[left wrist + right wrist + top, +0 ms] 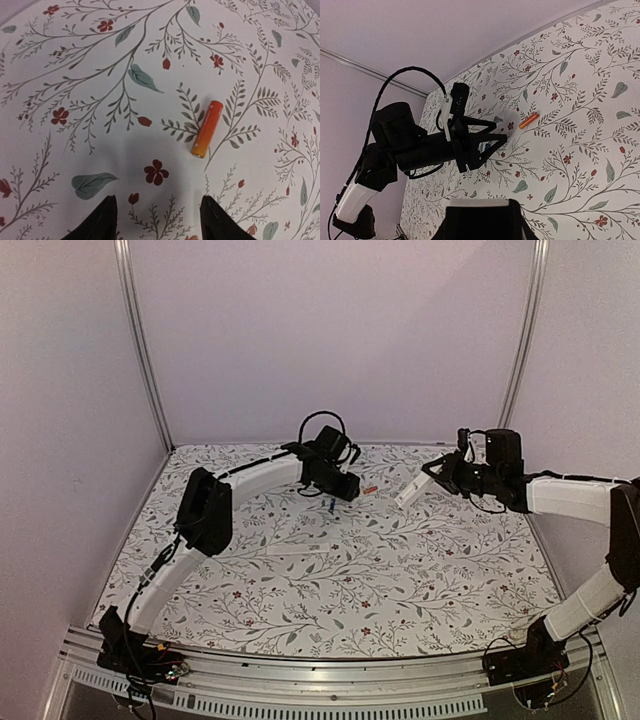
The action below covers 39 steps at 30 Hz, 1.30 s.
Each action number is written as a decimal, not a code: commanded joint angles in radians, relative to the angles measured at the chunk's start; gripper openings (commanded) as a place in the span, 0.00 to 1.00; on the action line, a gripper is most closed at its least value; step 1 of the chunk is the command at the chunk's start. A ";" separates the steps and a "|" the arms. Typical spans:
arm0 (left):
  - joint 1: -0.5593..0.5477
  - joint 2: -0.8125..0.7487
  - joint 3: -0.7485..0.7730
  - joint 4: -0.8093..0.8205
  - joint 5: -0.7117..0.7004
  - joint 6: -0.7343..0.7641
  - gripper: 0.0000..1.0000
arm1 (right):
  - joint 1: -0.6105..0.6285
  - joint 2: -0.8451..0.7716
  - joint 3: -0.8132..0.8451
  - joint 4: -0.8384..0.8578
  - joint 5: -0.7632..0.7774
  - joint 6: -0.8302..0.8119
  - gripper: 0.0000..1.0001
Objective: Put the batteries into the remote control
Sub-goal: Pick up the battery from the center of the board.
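The left fingers (106,220) stand open above the flowered counter (75,75), with nothing between them. The short orange-red cylindrical battery (206,129) lies flat on the counter ahead of them and a little to the right. Its long axis points almost straight away from them, so we judge they can close across its thin body. The left arm is the nearer one. The right fingers (480,225) grip the slim white plastic remote control (412,492), near the battery.

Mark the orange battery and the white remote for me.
orange battery (206,128), left wrist view, middle of its body
white remote (410,493), top external view, middle of its visible white length
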<state>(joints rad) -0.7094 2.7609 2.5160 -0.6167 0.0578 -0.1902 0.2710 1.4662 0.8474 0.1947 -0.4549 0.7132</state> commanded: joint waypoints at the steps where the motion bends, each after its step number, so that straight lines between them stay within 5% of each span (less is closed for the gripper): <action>1: 0.027 -0.124 -0.091 -0.059 -0.081 -0.003 0.57 | -0.006 0.056 0.058 0.072 0.013 0.011 0.00; 13: 0.009 -0.301 -0.386 -0.027 -0.081 -0.048 0.49 | -0.006 0.072 0.048 0.073 -0.012 0.005 0.00; 30: -0.020 -0.167 -0.305 -0.102 -0.115 -0.033 0.44 | -0.005 0.047 0.044 0.077 -0.086 -0.026 0.00; 39: -0.038 -0.171 -0.309 -0.129 -0.135 0.000 0.19 | -0.005 0.051 0.038 0.077 -0.099 -0.029 0.00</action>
<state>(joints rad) -0.7231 2.5645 2.1941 -0.6861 -0.0715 -0.2100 0.2687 1.5272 0.8791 0.2481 -0.5354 0.6983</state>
